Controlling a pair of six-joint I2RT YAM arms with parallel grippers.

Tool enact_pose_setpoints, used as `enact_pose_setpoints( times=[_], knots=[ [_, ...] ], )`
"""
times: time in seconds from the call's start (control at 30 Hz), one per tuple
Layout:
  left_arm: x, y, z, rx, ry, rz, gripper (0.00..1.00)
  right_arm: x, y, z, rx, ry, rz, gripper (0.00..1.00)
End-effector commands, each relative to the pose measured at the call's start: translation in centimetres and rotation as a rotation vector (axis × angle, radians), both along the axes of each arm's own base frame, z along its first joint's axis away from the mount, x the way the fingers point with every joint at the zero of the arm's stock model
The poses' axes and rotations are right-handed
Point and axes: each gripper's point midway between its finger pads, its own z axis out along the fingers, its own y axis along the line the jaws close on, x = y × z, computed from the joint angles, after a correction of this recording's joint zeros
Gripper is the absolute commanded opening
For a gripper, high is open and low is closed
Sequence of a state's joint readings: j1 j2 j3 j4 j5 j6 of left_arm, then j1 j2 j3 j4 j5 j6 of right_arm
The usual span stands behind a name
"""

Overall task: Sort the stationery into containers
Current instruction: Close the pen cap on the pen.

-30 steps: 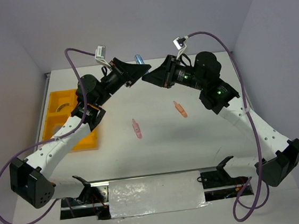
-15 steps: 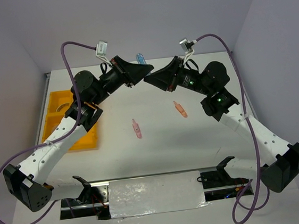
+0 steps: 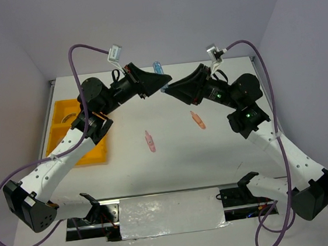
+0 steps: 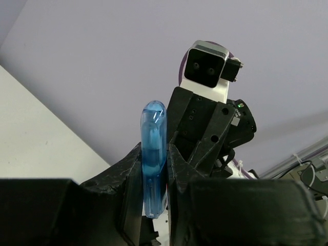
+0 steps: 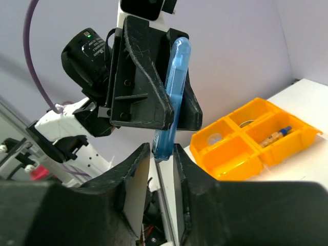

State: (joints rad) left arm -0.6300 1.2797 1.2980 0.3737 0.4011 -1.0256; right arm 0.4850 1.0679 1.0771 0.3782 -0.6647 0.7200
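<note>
My left gripper (image 3: 158,80) is shut on the blue clip-like piece (image 3: 158,67) and holds it upright, high above the table's far middle. In the left wrist view the piece (image 4: 154,154) stands between the left gripper's jaws (image 4: 154,174). My right gripper (image 3: 170,88) faces it tip to tip. In the right wrist view the right gripper (image 5: 157,154) is open, its jaws on either side of the lower end of the blue piece (image 5: 174,92). The pink piece (image 3: 149,141) and the orange piece (image 3: 197,119) lie on the table. The yellow-orange tray (image 3: 59,134) is at the left.
In the right wrist view the tray (image 5: 241,154) holds a clear bottle with a blue cap (image 5: 274,136) in one compartment and small round things in two others. Purple cables arch over both arms. The back wall is close behind the grippers.
The right arm has moved only slightly beside the left gripper, and its jaws now flank the blue piece's lower end. The left gripper has risen slightly with the piece.
</note>
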Motion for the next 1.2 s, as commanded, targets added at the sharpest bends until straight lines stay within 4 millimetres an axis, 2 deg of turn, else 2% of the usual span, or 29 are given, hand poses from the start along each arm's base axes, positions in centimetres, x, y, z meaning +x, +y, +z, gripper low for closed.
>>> enact_pose_setpoints(
  times=[0.0, 0.33, 0.37, 0.47, 0.53, 0.6, 0.63, 0.7, 0.73, 0.83, 0.9, 1.0, 1.1, 1.13, 1.17],
  knots=[
    [-1.4, 0.6, 2.3, -0.035, -0.065, -0.019, 0.00, -1.4, -1.0, 2.1, 0.035, -0.099, 0.008, 0.31],
    [-1.5, 0.5, 1.6, -0.030, -0.050, -0.024, 0.00, -1.5, -0.4, 2.5, 0.063, -0.074, 0.063, 0.31],
    [-1.4, 0.5, 1.5, -0.028, -0.049, -0.023, 0.00, -1.5, -0.4, 2.5, 0.069, -0.066, 0.068, 0.29],
    [-1.4, 0.4, 1.5, -0.024, -0.047, -0.022, 0.00, -1.5, -0.2, 2.8, 0.077, -0.061, 0.083, 0.16],
    [-1.2, 0.4, 1.4, -0.021, -0.043, -0.017, 0.00, -1.5, -0.1, 2.9, 0.082, -0.060, 0.093, 0.01],
    [-1.1, 0.4, 1.6, -0.021, -0.043, -0.016, 0.02, -1.5, -0.1, 2.9, 0.078, -0.059, 0.093, 0.00],
    [-1.1, 0.4, 1.5, -0.019, -0.041, -0.013, 0.11, -1.5, -0.1, 2.8, 0.075, -0.065, 0.092, 0.00],
    [-1.0, 0.6, 1.7, -0.023, -0.047, 0.001, 0.19, -1.8, -0.1, 2.7, 0.069, -0.075, 0.101, 0.00],
    [-1.0, 0.7, 1.9, -0.022, -0.051, 0.010, 0.32, -2.0, -0.1, 2.6, 0.062, -0.079, 0.107, 0.00],
    [-0.7, 0.7, 2.1, -0.022, -0.052, 0.022, 0.40, -2.1, -0.1, 2.1, 0.050, -0.076, 0.110, 0.00],
    [-0.6, 0.7, 2.5, -0.023, -0.055, 0.023, 0.38, -2.2, -0.1, 1.9, 0.046, -0.075, 0.112, 0.00],
    [-0.5, 0.6, 2.8, -0.035, -0.058, 0.022, 0.57, -2.4, -0.1, 1.7, 0.041, -0.076, 0.115, 0.00],
    [-0.4, 0.8, 3.0, -0.045, -0.060, 0.033, 0.60, -2.4, -0.2, 1.5, 0.033, -0.078, 0.112, 0.00],
    [-0.2, 0.9, 3.1, -0.052, -0.051, 0.042, 0.72, -2.5, -0.2, 1.5, 0.032, -0.081, 0.109, 0.00],
    [-0.1, 0.9, 3.1, -0.053, -0.046, 0.049, 0.77, -2.4, -0.2, 1.3, 0.029, -0.075, 0.109, 0.00]
  ],
)
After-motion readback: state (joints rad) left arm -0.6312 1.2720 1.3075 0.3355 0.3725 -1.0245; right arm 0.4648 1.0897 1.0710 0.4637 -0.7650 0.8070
